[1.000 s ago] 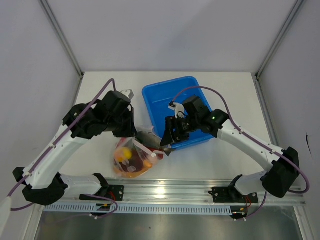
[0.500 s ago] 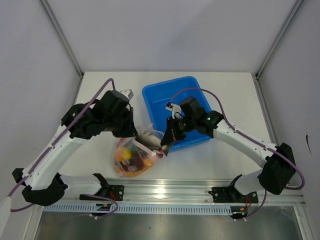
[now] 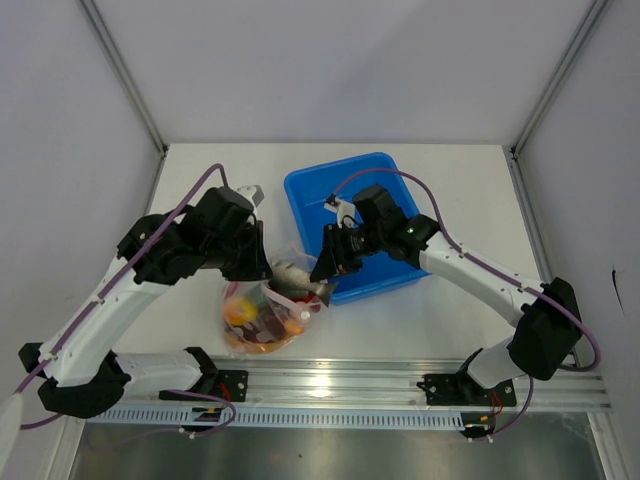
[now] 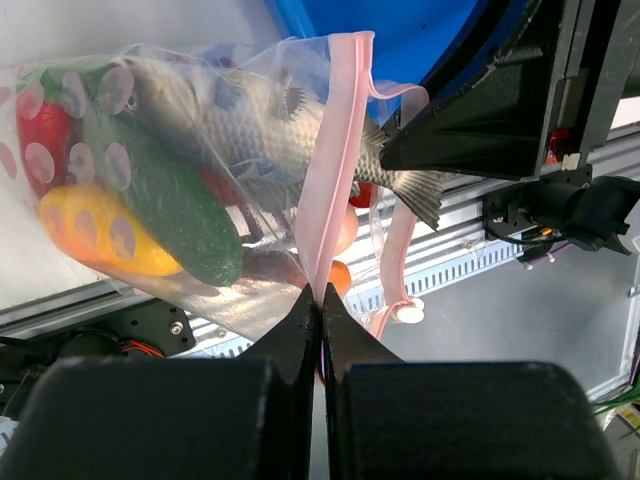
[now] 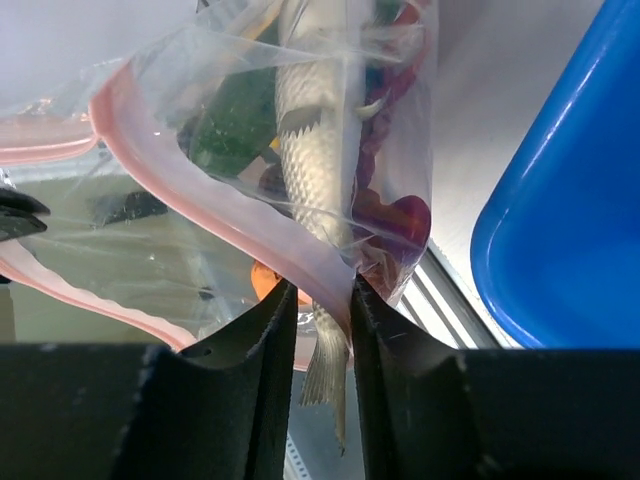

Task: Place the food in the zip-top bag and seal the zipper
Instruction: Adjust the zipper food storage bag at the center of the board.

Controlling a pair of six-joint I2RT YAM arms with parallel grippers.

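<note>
Zip-top bag [image 3: 258, 322]: held up above the worktop, near its front edge, with its mouth facing the blue tub [image 3: 385, 170].
Food: the grey fish [image 4: 250, 120], green cucumber [image 4: 170, 200] and yellow pepper [image 4: 100, 235] are lying inside the bag; the fish's tail is sticking out past the zipper [image 4: 338, 140].
Left end effector [image 4: 320, 298]: fully closed, pinching the zipper.
Right end effector [image 5: 322, 300]: jaws standing slightly apart, with the zipper and the fish's tail running between them; I cannot tell whether they are squeezing.
Blue tub: sitting just beyond the bag.
Change: the right end effector is sitting further left than a second ago, closer to the left one.
</note>
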